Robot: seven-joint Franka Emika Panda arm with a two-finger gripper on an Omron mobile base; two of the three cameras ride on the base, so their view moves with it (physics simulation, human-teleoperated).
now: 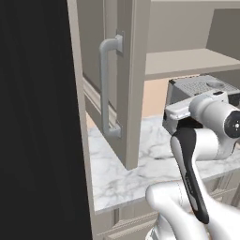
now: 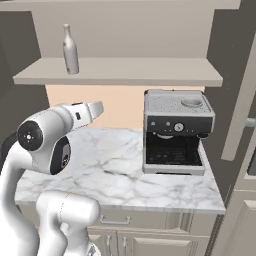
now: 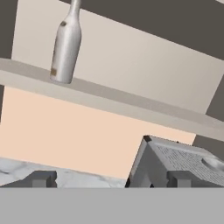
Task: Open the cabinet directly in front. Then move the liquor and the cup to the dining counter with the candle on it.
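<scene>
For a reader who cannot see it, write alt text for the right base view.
A pale bottle stands upright on the open cabinet's shelf, near its left end. Below, an espresso machine sits on a marble countertop, with the white robot arm at lower left.

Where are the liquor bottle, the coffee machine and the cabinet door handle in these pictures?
liquor bottle (image 2: 70, 52): right base view, on its body.
coffee machine (image 2: 176, 131): right base view, on its front panel.
cabinet door handle (image 1: 105, 89): left base view, on the bar.

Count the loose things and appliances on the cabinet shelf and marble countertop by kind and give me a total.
Pale grey-beige slender-necked bottles on the shelf: 1
Grey espresso machines on the countertop: 1
Total: 2
</scene>
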